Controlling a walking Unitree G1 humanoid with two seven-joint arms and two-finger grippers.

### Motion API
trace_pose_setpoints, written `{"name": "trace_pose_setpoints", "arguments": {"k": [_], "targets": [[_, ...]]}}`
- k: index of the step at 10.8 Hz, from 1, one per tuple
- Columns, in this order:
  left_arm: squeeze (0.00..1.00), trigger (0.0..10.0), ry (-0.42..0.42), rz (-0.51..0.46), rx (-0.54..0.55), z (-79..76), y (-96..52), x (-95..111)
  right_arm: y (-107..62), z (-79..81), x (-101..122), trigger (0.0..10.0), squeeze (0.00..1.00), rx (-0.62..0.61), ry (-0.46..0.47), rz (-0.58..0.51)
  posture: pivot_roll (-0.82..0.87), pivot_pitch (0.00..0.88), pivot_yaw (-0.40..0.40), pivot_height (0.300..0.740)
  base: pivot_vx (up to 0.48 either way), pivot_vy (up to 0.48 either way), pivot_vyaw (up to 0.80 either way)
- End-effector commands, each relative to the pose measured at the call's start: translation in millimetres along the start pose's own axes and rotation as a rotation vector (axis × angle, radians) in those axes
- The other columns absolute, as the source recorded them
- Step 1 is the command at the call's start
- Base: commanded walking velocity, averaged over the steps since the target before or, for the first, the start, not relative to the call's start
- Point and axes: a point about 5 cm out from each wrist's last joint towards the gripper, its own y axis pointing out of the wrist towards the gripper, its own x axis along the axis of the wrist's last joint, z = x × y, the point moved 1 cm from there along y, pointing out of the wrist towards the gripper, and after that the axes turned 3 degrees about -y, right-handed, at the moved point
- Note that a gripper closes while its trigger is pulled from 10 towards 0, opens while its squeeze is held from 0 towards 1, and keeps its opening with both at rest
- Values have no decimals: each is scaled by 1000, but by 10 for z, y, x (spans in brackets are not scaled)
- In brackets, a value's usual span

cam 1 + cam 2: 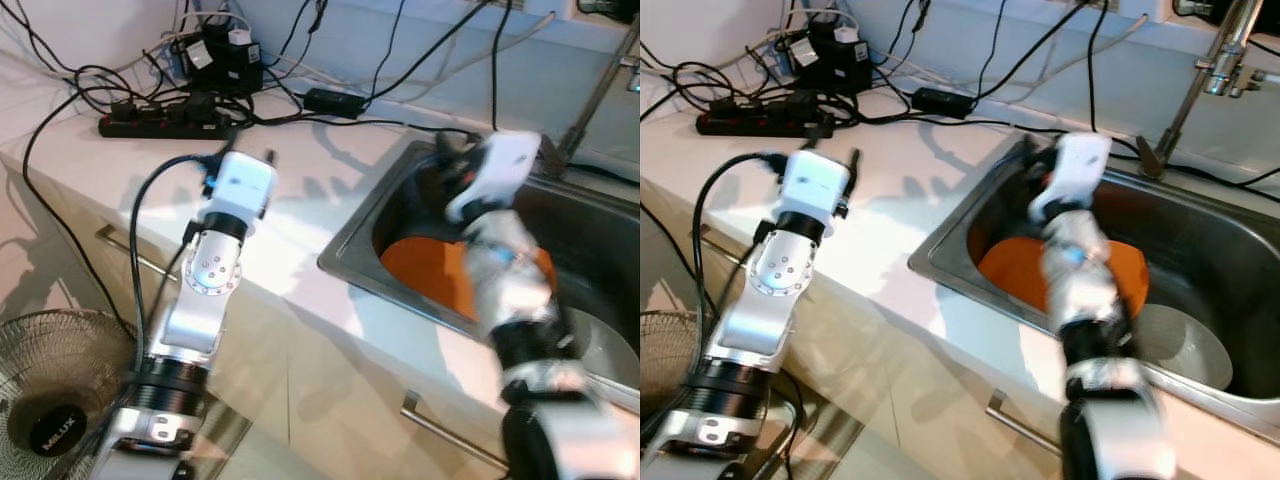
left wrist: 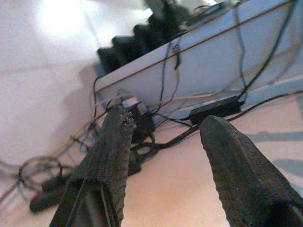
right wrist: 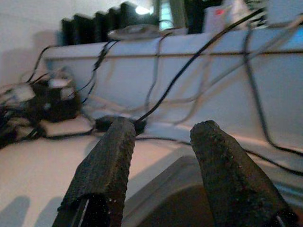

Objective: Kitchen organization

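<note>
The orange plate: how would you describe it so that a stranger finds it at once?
Look into the steel sink set in the white counter. The orange plate lies at its near left, partly behind the right arm. Beside it lies a grey plate; only this one is orange.

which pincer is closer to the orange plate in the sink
Right. The right pincer is above the sink's back corner, just beyond the orange plate. The left pincer hovers over the counter, well aside.

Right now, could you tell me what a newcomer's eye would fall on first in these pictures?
Probably the orange plate lying in the steel sink, with the right arm reaching over it, its right gripper open. Next, the tangle of black cables around a power strip at the back of the counter, beyond the open left gripper.
</note>
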Motion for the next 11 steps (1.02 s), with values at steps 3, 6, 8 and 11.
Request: {"name": "trace_pose_setpoints", "arguments": {"k": [3,6,8,11], "targets": [[0,10000,-105,4,57,-56,3,-24,-77,121,143,10000,0,5,-31,-109,189,0,-35,740,0,0,0],[0,10000,-122,-14,59,-101,21,10,-107,188,120,10000,0,16,-12,-100,192,0,-42,740,0,-170,0],[0,10000,-113,-25,70,-73,35,30,-97,190,117,10000,0,19,-16,-92,189,4,-48,740,0,-257,0],[0,10000,-113,-45,73,-83,44,63,-99,168,112,10000,0,12,-22,-86,184,4,-50,740,-85,-256,0]]}}
